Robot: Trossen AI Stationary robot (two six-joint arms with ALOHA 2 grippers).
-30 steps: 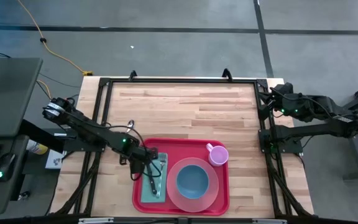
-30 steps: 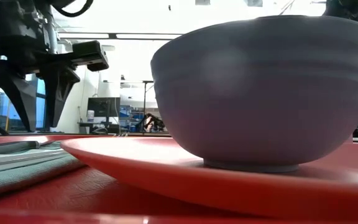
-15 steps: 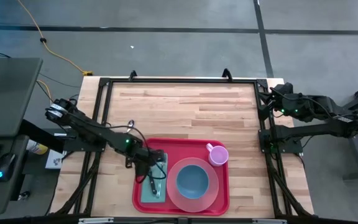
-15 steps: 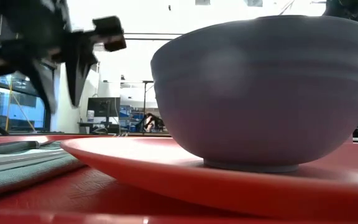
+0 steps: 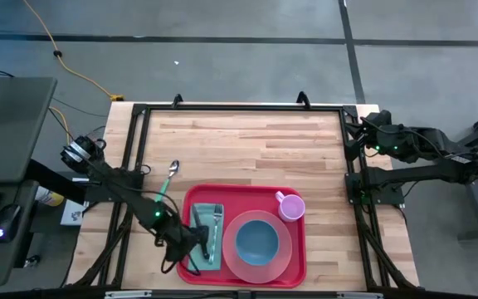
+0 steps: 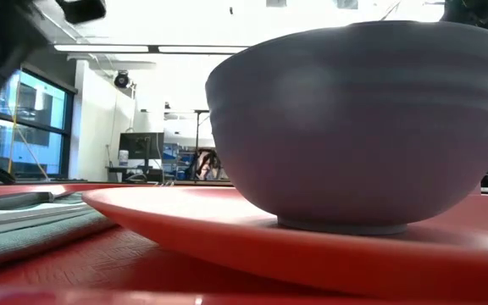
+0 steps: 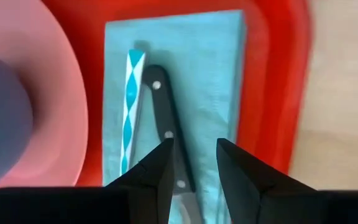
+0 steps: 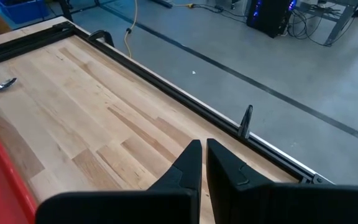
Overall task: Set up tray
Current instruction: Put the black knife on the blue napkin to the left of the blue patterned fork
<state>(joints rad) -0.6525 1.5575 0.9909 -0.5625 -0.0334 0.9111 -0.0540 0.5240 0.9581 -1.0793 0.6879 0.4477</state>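
One tray (image 5: pixel 243 193), red, sitting at the near edge of the worktop (image 5: pixel 239 141), roughly centred along it, long side parallel to that edge. On it: one pink plate (image 5: pixel 285 257) with one blue bowl (image 5: pixel 256 240) on top, one small pink cup (image 5: pixel 290 206) in the tray's far right corner, one teal napkin (image 7: pixel 204 81) along the tray's left end carrying one black-handled knife (image 7: pixel 165 127) and one fork with a blue-and-white patterned handle (image 7: pixel 132 106) beside it. One spoon (image 5: pixel 171 171) lies off the tray on bare wood, just beyond its far left corner. Left hand (image 5: pixel 196 246) hovers over the tray's left rim and napkin, fingers (image 7: pixel 153 171) partly apart, nothing between them, knife handle showing in the gap below. Right hand (image 8: pixel 199 163) is closed and empty, parked at the worktop's far right corner, well apart from the tray. The whole far half of the worktop is bare wood; black frame rails run along the left, right and far edges.
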